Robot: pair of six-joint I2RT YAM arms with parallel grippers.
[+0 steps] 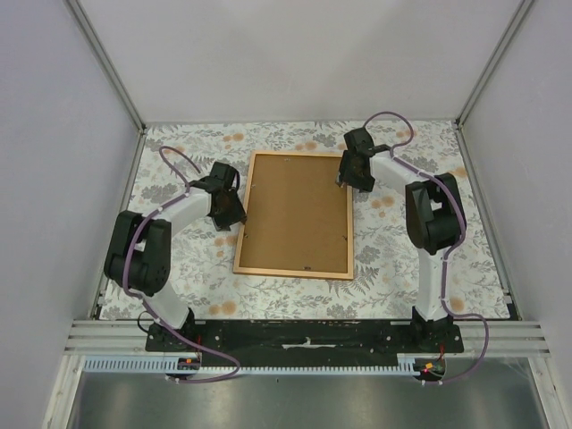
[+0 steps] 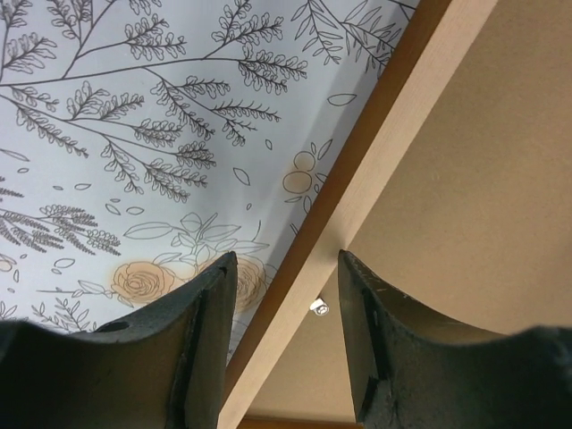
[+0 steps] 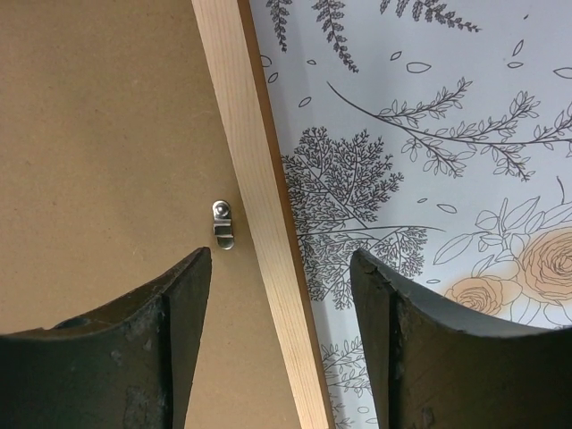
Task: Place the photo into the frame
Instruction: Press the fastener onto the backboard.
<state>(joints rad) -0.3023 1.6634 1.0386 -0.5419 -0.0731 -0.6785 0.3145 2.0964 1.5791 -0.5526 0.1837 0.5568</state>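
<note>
While the frame (image 1: 290,271) is lying face-down mid-table (image 1: 179,152), board (image 1: 295,210) in, photo unseen, the left gripper (image 2: 286,268) and right gripper (image 3: 281,264) are straddling its side rails, jaws apart; closing squarely seems next.

Frame (image 1: 292,271): rectangular, with thin orange-brown wooden rails that look pale and plain in the wrist views. It lies flat and back-side up at the middle of the floral tablecloth (image 1: 393,259), long sides running near to far and slightly askew to the cloth's edges. A plain brown backing board (image 1: 295,210) fills the opening. A small metal turn clip (image 3: 222,223) sits on the board just inside one long rail.
</note>
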